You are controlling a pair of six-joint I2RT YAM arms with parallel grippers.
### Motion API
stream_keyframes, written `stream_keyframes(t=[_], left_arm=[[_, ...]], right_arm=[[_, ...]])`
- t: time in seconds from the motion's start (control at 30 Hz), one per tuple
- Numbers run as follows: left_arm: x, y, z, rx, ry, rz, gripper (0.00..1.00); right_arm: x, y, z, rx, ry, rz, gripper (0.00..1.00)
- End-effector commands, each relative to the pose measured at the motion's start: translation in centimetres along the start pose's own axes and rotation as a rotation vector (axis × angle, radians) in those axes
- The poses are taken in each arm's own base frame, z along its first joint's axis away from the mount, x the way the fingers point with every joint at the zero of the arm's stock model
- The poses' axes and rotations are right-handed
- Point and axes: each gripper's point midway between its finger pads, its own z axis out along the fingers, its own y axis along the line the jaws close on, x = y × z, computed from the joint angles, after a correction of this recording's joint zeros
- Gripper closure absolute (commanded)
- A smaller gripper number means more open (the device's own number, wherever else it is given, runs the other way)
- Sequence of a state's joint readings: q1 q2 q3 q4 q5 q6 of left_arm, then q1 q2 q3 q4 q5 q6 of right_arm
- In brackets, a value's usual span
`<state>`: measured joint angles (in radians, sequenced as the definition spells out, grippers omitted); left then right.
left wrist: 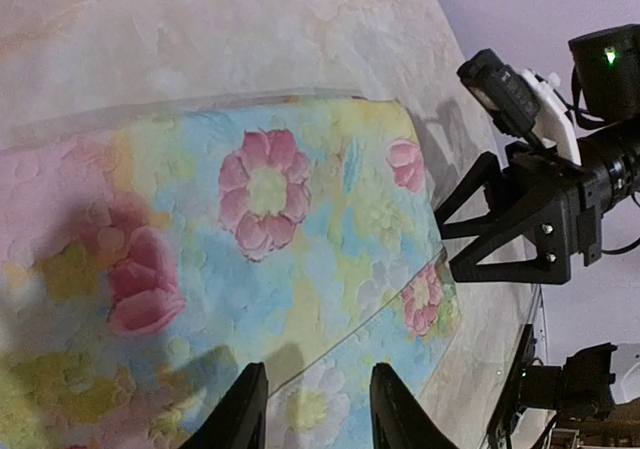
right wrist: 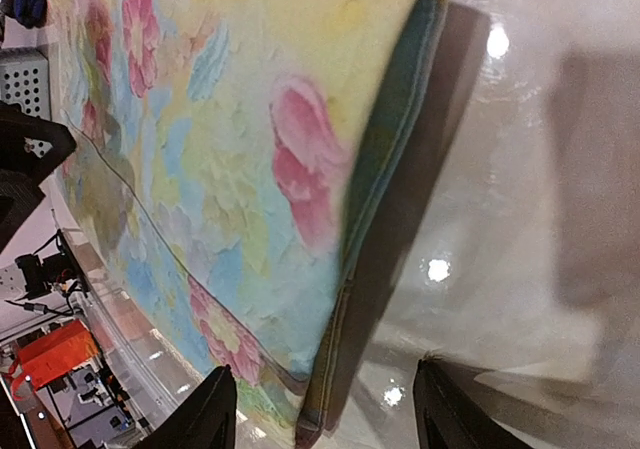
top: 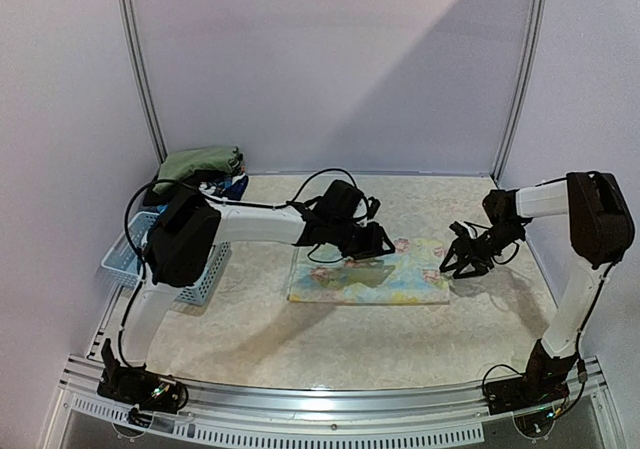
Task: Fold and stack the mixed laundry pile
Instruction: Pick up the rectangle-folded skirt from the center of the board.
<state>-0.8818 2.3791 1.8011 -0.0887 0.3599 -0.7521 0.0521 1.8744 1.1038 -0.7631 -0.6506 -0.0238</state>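
The left gripper (left wrist: 318,409) is holding its jaws apart with nothing between them, hanging just above the far part of the floral cloth (left wrist: 270,229), while the right gripper (right wrist: 325,409) is standing spread wider, its jaws straddling the cloth's thick folded right edge without pinching it. The cloth is lying flat as a neat rectangle in the middle of the table (top: 300,339), so the work in hand is looking like the folding of this one garment, part done. The olive-green piece (top: 200,161) and the dark blue printed piece (top: 235,184) are waiting heaped at the far left, behind the basket (top: 205,274). The next move is probably calling for both grippers to be dropping lower, catching every layer at an edge, and carrying it across evenly
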Motion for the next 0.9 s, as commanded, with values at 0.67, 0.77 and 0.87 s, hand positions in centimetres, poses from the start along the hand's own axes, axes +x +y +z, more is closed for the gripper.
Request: stream_keyframes(t=[0.67,0.77,0.87], left_arm=[[4.2,2.6,5.1,-0.059,0.09,-0.09,0.72],[4.4,3.0,5.2,-0.066,0.098,-0.104,0.73],[4.6,3.3,5.3,-0.07,0.105,-0.112,0.74]], right_arm=[[0.0,-1.1,5.2,0.006,0.063,0.172,0.38],[-0.4,-0.8,5.2,-0.001,0.051,0.175,0.38],[-0.6,-0.6,5.2,-0.005,0.04,0.172,0.38]])
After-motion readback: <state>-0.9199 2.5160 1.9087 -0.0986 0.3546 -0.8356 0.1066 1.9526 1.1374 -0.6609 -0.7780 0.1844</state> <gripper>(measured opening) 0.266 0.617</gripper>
